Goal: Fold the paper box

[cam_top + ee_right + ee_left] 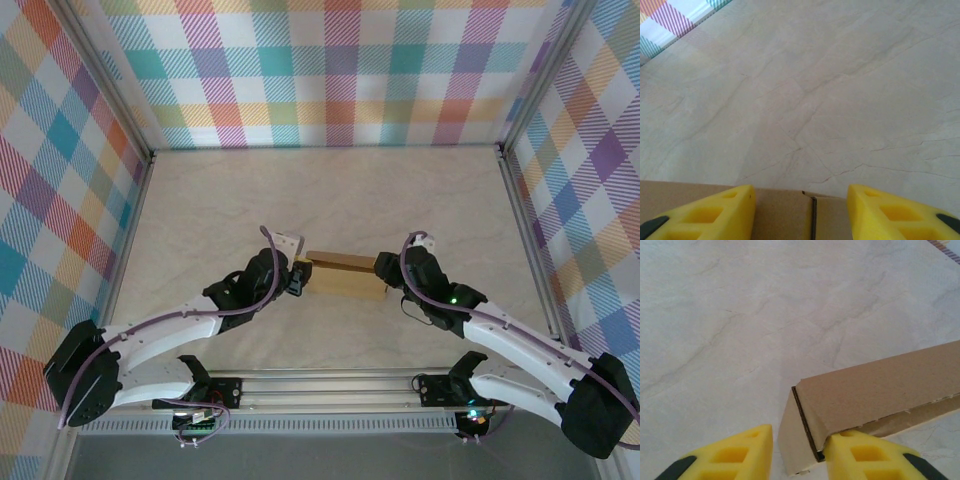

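Note:
The paper box [345, 278] is a small, shallow brown cardboard box lying in the middle of the table between both arms. My left gripper [298, 276] is at its left end. In the left wrist view, the left gripper [799, 440] is open around the box's [880, 385] end corner. The right yellow finger [875, 455] touches the flap's lower edge and the left finger [730, 455] stands clear. My right gripper [386, 274] is at the box's right end. In the right wrist view, the right gripper [800, 192] is open and straddles the box's [780, 210] top edge and a seam.
The marble-patterned table top [330, 190] stretches bare beyond the box. Checkered walls [330, 70] with metal frame rails close in the back and both sides. A rail with the arm bases [330, 385] runs along the near edge.

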Tool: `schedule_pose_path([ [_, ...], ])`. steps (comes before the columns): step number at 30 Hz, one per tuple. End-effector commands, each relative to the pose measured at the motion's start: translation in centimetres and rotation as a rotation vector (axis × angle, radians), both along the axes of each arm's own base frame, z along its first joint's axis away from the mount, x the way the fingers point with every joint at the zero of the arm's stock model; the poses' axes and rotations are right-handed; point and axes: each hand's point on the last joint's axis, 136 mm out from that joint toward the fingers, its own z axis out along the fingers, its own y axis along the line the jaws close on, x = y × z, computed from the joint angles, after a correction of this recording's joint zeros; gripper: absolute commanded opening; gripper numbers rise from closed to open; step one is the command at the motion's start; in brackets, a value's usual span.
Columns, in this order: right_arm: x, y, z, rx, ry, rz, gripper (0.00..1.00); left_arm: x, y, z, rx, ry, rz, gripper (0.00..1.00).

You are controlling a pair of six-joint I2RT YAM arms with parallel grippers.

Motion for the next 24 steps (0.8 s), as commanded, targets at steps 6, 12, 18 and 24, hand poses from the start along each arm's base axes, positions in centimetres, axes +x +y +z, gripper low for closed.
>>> schedule_pose_path([
  [6, -0.4, -1.0, -1.7, -0.094, 0.056, -0.010, 0.52, -2.9, 2.4, -2.0, 0.118, 0.077, -0.043, 0.57],
  [12, -0.2, -0.7, -2.0, -0.105, 0.077, -0.007, 0.52, -3.3, 2.6, -1.9, 0.114, 0.109, -0.055, 0.71],
  [18, 0.0, -0.6, -2.2, -0.119, 0.090, -0.006, 0.52, -3.5, 2.2, -1.0, 0.081, 0.126, -0.085, 0.79],
  [24, 0.2, -0.4, -2.7, -0.143, 0.112, -0.008, 0.52, -4.0, 2.3, -0.1, 0.060, 0.139, -0.143, 0.88],
])
